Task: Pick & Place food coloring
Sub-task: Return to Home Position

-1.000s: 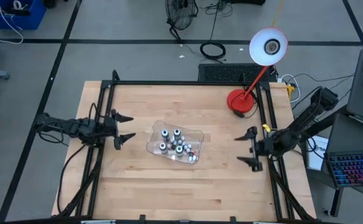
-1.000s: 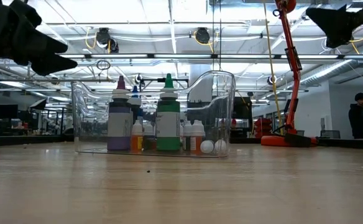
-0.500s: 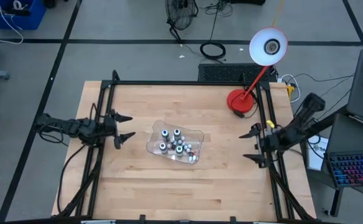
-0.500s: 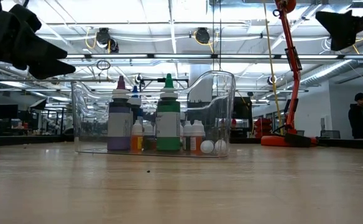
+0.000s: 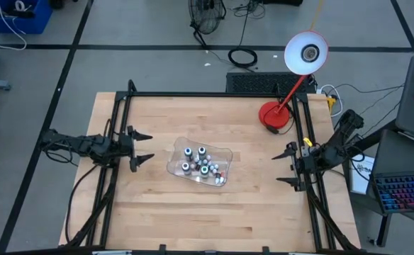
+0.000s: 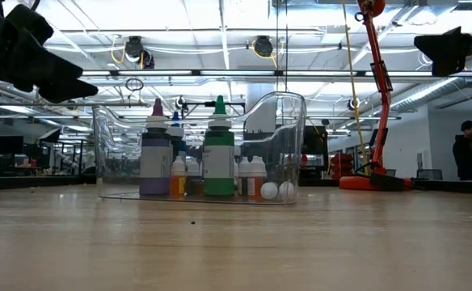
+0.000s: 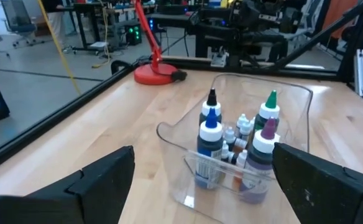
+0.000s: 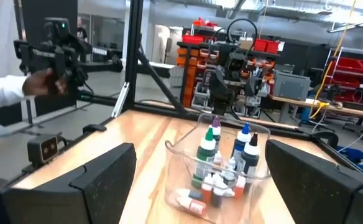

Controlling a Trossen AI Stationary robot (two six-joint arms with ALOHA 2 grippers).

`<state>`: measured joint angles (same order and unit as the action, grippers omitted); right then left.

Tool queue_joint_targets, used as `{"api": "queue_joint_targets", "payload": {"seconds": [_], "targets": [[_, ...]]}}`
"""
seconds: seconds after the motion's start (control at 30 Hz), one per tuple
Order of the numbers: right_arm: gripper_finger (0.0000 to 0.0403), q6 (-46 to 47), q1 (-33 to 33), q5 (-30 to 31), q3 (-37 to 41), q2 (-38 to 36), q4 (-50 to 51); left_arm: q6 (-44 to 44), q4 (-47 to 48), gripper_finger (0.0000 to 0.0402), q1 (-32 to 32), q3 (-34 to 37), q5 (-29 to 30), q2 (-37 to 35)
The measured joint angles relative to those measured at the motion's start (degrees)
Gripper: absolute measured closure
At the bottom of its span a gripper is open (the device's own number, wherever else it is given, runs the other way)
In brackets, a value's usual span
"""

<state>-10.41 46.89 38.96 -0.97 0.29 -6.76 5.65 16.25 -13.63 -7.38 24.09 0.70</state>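
Several food coloring bottles (image 5: 201, 165) stand upright inside a clear plastic tray (image 5: 225, 153) at the table's middle. The tall ones have green (image 6: 217, 153), purple (image 6: 155, 153), blue (image 7: 210, 134) and black tops; tiny whitish ones (image 6: 254, 176) stand between them. My left gripper (image 5: 149, 146) hovers open at the table's left edge, pointing at the tray. At the right edge my right gripper (image 5: 276, 168) hovers open and also faces the tray. Neither has anything between its fingers.
A red desk lamp (image 5: 274, 116) stands on the table's far right corner. Black frame rails (image 5: 124, 117) run along both sides. Bare wood (image 5: 214, 212) lies around the tray. A person (image 6: 470, 153) stands in the room beyond, and a white-sleeved hand (image 8: 41, 81) shows off the table.
My right gripper has sunk a little at the table's right edge, still open. The left gripper, the tray and the bottles have kept still.
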Motion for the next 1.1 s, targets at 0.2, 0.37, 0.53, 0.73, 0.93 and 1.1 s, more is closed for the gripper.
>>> {"api": "queue_joint_targets", "payload": {"seconds": [0.2, 0.37, 0.53, 0.73, 0.93, 1.1], "targets": [[0.006, 0.69, 0.0, -0.04, 0.02, -0.02, 0.1, -0.76, 0.15, 0.003, 0.0, -0.02, -0.1, 0.19], [0.0062, 0.69, 0.0, -0.04, 0.02, 0.0, 0.06, -0.7, 0.19, 0.0026, 0.0, -0.02, -0.1, 0.19], [0.0063, 0.71, 0.0, -0.04, 0.02, -0.02, 0.12, -0.7, 0.19, 0.0031, 0.0, -0.02, -0.1, 0.19], [0.006, 0.7, 0.0, -0.04, 0.02, -0.02, 0.12, -0.7, 0.18, 0.0033, 0.0, -0.02, -0.1, 0.19], [0.0064, 0.71, 0.0, -0.04, 0.02, -0.02, 0.12, -0.72, 0.17, 0.0028, 0.0, -0.02, -0.13, 0.19], [0.006, 0.71, 0.0, -0.04, 0.02, -0.02, 0.12, -0.7, 0.19, 0.0033, 0.0, -0.02, -0.15, 0.19]]}}
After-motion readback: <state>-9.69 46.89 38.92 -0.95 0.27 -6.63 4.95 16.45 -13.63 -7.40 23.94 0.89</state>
